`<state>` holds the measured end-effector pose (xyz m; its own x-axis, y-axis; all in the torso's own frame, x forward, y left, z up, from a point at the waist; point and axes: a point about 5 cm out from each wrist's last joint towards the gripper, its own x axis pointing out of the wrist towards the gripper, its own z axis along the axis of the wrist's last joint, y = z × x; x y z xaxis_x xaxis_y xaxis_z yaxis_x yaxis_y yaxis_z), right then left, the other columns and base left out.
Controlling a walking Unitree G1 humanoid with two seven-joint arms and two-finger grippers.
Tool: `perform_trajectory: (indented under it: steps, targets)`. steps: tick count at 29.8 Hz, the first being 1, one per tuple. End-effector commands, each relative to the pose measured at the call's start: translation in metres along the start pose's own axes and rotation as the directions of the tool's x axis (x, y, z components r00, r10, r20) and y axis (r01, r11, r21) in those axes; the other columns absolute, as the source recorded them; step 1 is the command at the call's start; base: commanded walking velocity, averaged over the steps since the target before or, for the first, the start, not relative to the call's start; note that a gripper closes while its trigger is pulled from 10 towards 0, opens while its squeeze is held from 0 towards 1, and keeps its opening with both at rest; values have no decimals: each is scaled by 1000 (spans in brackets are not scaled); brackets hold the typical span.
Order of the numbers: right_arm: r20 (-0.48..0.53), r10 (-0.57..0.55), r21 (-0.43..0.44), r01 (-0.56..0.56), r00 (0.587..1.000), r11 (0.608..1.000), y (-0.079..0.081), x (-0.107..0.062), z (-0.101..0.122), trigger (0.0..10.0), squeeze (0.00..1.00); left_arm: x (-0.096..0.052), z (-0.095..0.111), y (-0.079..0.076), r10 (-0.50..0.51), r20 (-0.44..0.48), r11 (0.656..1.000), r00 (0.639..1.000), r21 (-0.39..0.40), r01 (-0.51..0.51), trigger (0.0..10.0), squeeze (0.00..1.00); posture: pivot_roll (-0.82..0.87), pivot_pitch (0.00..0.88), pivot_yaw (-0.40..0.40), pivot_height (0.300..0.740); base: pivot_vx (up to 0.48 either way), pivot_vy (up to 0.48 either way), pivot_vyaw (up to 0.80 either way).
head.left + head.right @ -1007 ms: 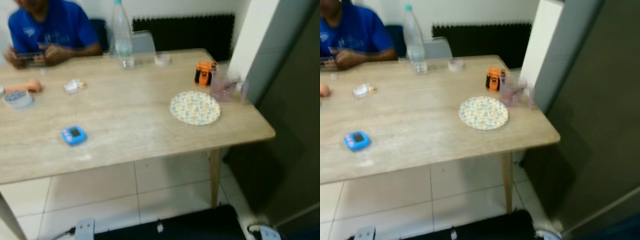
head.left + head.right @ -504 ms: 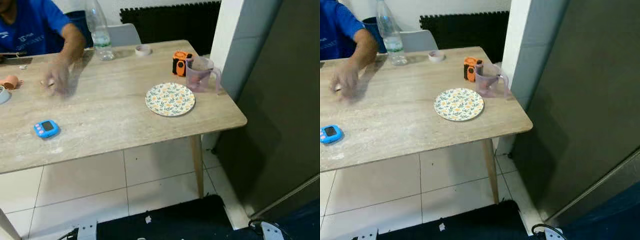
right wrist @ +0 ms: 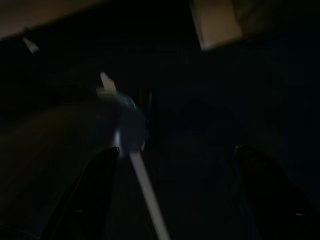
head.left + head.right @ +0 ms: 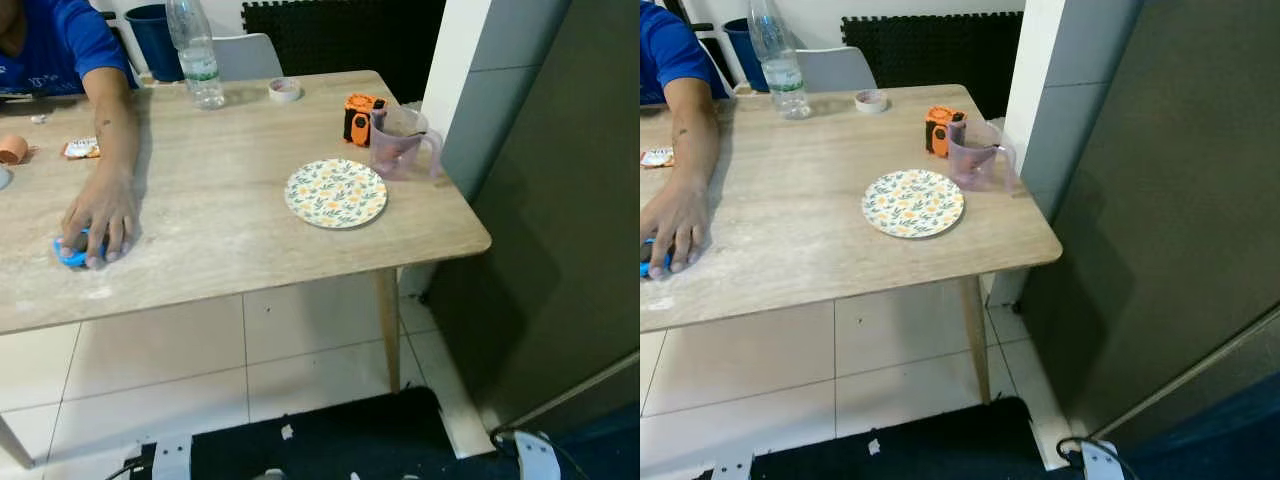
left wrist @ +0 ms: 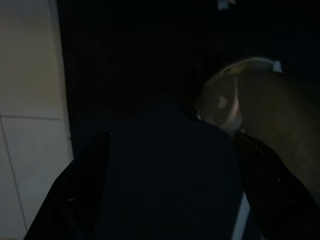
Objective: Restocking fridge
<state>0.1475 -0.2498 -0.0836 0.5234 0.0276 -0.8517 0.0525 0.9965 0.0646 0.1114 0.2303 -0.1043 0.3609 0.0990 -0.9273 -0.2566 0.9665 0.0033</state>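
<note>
1. Wooden table [image 4: 250,230] seen from above; a grey fridge door [image 4: 1180,200] stands at 3 o'clock.
2. Patterned plate [image 4: 336,193] lies mid-table. Clear plastic jug [image 4: 400,143] and orange gadget [image 4: 357,118] sit at its 1 o'clock, near the corner.
3. A person's hand [image 4: 98,218] covers a blue device at 9 o'clock.
4. Left gripper [image 5: 165,185] and right gripper [image 3: 175,190] are moving, fingers spread, holding nothing.
5. Risk: reaching could knock the jug off the edge, or collide with the person.
</note>
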Motion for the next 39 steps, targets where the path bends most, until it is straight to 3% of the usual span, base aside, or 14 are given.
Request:
perform_trajectory:
  steps: [1, 5, 7, 10, 15, 17, 18, 22, 28, 33, 34, 35, 37, 39]
  targets:
    - [74, 143, -13, -143, 987, 990, 10, 2, 17, 10000, 0, 0, -2, 0, 1, -10, 1000, 1000, 17, -1, 10000, 0, -3, 63, -9, 740, 0, 0, 0]
    - [133, 254, -25, -253, 958, 967, 17, 2, 33, 10000, 0, 0, -3, -1, -2, -12, 1000, 1000, 19, 2, 10000, 0, -4, 63, -10, 740, 0, 0, 0]
    - [216, 460, -82, -454, 861, 887, 29, -1, 64, 10000, 0, 0, -3, -2, -8, -16, 1000, 1000, 29, 9, 10000, 0, -5, 59, -11, 740, 0, 0, 0]
    - [229, 515, -108, -504, 826, 857, 32, -3, 72, 10000, 0, 0, -4, -3, -9, -17, 999, 1000, 31, 10, 10000, 0, -5, 59, -11, 740, 0, 0, 0]
    - [223, 730, -239, -690, 646, 683, 50, -12, 95, 10000, 0, 0, -4, -4, -12, -16, 999, 1000, 36, 13, 10000, 0, -4, 51, -8, 740, 0, 0, 0]
    - [202, 814, -306, -754, 545, 581, 60, -19, 104, 10000, 0, 0, -3, -4, -12, -13, 999, 1000, 38, 13, 10000, 0, -4, 55, -8, 740, 0, 0, 0]
    - [180, 882, -364, -803, 436, 472, 70, -28, 112, 10000, 0, 0, -2, -4, -12, -12, 999, 1000, 40, 13, 10000, 0, -3, 54, -6, 740, 0, 0, 0]
    - [159, 944, -437, -836, 290, 331, 82, -45, 125, 10000, 0, 0, 0, -3, -13, -8, 999, 1000, 42, 13, 10000, 0, -4, 60, -3, 740, 0, 0, 0]
    - [84, 989, -549, -823, 122, 148, 93, -76, 145, 10000, 0, 0, 0, -3, -12, -8, 999, 1000, 45, 13, 10000, 0, -8, 63, -4, 740, 0, 0, 0]
    - [68, 997, -588, -806, 45, 77, 99, -92, 157, 10000, 0, 0, 1, -3, -13, -9, 999, 1000, 47, 13, 10000, 0, -8, 63, -4, 740, 0, 0, 0]
    - [93, 996, -606, -793, 0, 57, 102, -102, 165, 10000, 231, 1, 1, -4, -14, -8, 999, 1000, 47, 14, 10000, 0, -8, 63, -4, 740, 0, 0, 0]
    - [110, 993, -618, -785, -31, 44, 104, -108, 171, 10000, 231, 1, 1, -4, -14, -8, 999, 1000, 46, 14, 10000, 0, -8, 63, -4, 740, 0, 0, 0]
    - [154, 982, -647, -762, -111, 16, 109, -124, 186, 10000, 867, 1, 1, -5, -16, -7, 999, 1000, 46, 17, 10000, 0, -8, 63, -4, 740, 0, 0, 0]
    - [212, 960, -675, -738, -182, 10, 113, -137, 202, 10000, 1000, 1, 2, -6, -18, -6, 999, 1000, 47, 19, 10000, 0, -8, 63, -4, 740, 0, 0, 0]
